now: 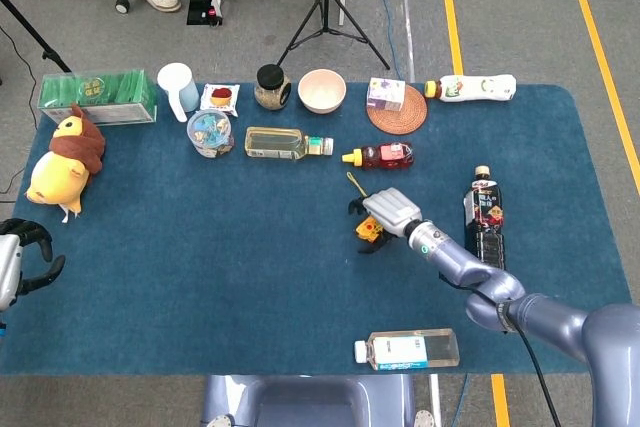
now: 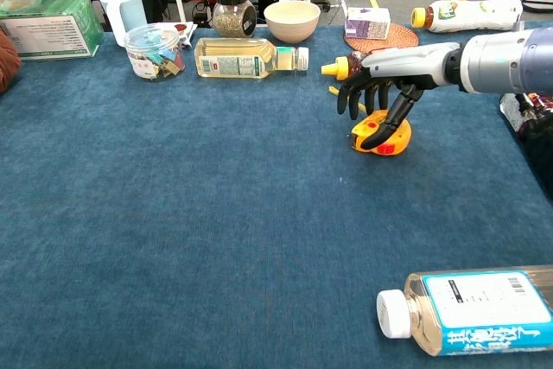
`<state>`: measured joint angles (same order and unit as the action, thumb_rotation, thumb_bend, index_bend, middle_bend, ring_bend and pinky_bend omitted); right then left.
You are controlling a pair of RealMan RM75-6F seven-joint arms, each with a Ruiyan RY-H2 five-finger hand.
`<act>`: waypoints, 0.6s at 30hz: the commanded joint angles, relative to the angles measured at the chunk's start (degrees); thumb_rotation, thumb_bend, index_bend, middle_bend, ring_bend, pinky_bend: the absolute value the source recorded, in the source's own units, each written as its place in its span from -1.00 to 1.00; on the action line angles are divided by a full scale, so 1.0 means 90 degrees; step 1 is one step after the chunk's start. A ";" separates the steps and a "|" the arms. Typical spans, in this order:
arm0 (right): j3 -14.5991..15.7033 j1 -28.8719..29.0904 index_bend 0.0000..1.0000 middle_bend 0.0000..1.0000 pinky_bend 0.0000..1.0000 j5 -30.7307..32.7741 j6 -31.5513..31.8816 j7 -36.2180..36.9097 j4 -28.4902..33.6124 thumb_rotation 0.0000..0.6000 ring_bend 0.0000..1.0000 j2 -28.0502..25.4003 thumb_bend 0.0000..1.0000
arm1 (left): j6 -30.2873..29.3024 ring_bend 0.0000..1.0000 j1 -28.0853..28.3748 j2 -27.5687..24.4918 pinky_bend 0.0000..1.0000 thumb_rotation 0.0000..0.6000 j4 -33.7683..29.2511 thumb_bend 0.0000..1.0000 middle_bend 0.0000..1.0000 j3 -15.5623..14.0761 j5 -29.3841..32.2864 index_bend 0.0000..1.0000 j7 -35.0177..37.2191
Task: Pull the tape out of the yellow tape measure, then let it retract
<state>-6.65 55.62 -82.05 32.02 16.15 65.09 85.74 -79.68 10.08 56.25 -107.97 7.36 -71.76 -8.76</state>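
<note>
A: Start with the big things. What does the hand have around it?

B: A wide dark-blue cloth-covered table [image 1: 200, 277], with most clutter along the upper edge of the head view. Lower centre and left are bare cloth, so there is open room that way. A dark plastic drink bottle lying flat [image 1: 486, 222] sits to the right of the working spot, and a clear flat bottle with a white cap [image 2: 471, 311] lies near the bottom edge.

A: And the arms?

B: The right hand [image 2: 384, 97] reaches in from the right of the frame and sits over the small yellow tape measure [image 2: 380, 134], just right of centre. The left hand [image 1: 20, 262] is at the far left edge, well apart, fingers curled in and holding nothing. So the right is clearly nearer.

A: Is the right one gripping?

B: Its fingers are draped down over the case and touch its top and front in the chest view, but I cannot tell whether they are closed tight on it.

A: Which way does the tape run?

B: A thin yellow strip of tape [image 1: 353, 183] shows above and left of the case in the head view, pointing toward the small red sauce bottle with a yellow cap [image 1: 385, 155]. I judge that as the pull axis; that bottle lies near, so room that way is tight.
</note>
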 commanded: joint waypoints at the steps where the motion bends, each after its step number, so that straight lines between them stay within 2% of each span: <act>1: 0.0036 -0.0044 -0.48 -0.33 -0.33 0.0085 -0.0027 -0.0062 0.0051 0.38 -0.28 -0.0084 -0.65 | 0.0013 -0.46 0.0017 0.0020 -0.51 1.00 0.0001 -0.41 -0.08 -0.0001 -0.0017 0.33 -0.0004; 11: 0.0089 -0.0216 -0.48 -0.30 -0.27 0.0301 0.0123 -0.0335 0.0337 0.39 -0.21 -0.0301 -0.64 | 0.0064 -0.46 0.0090 0.0075 -0.51 1.00 0.0001 -0.41 -0.08 0.0000 -0.0088 0.33 -0.0039; 18: 0.0076 -0.0305 -0.48 -0.29 -0.24 0.0426 0.0309 -0.0575 0.0349 0.38 -0.22 -0.0215 -0.61 | 0.0067 -0.46 0.0109 0.0076 -0.51 1.00 0.0008 -0.41 -0.08 0.0002 -0.0110 0.33 -0.0041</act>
<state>-5.89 53.00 -78.43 34.56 11.25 68.34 83.59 -79.07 11.06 56.94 -107.90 7.39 -72.75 -9.12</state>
